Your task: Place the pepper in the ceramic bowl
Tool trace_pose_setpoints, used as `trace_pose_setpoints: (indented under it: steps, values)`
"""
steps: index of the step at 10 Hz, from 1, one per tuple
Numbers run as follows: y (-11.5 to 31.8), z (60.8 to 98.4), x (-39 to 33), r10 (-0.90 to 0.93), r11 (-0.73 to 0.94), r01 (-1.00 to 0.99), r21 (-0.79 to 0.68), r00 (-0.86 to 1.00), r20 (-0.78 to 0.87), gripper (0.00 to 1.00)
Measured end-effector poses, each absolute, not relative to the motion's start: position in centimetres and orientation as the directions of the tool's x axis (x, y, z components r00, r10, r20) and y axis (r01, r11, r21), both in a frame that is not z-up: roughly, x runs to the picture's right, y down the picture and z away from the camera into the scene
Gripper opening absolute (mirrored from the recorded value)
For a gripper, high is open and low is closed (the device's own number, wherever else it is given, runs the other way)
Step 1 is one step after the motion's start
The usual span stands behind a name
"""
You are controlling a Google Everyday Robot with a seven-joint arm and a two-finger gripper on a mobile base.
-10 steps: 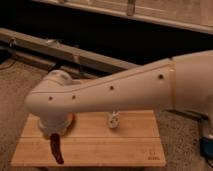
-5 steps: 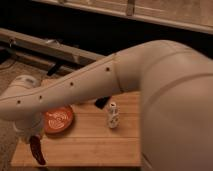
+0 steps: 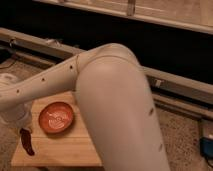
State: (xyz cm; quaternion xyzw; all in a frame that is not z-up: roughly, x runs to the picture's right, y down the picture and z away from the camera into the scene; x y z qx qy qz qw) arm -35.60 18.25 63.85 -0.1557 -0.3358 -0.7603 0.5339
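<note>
The ceramic bowl [image 3: 56, 117] is a shallow orange-red dish with whitish swirls, standing on the left part of the wooden table [image 3: 65, 150]. My gripper [image 3: 21, 128] is at the far left, to the left of the bowl and above the table's left edge. It is shut on the pepper [image 3: 27, 142], a slender dark red chili that hangs down from it, beside the bowl and outside its rim. My pale arm [image 3: 115, 110] fills the middle of the view and hides the right part of the table.
A metal rail [image 3: 170, 82] runs across behind the table in front of a dark wall. Speckled floor lies to the right, with a blue object [image 3: 206, 146] at the right edge.
My gripper has moved left with the pepper, from over the bowl to beside it, uncovering the bowl. My arm now hides the small white cup and the dark object behind it.
</note>
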Motion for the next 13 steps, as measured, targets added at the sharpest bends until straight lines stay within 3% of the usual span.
trace_pose_setpoints:
  steps: [5,13]
  values:
    - [13.3,68.9,-34.9,-0.715,-0.118,0.968,0.223,-0.239,0.657,0.00]
    - [13.4,69.0,-34.8,-0.718,-0.116,0.970,0.213,-0.230,0.658,0.00]
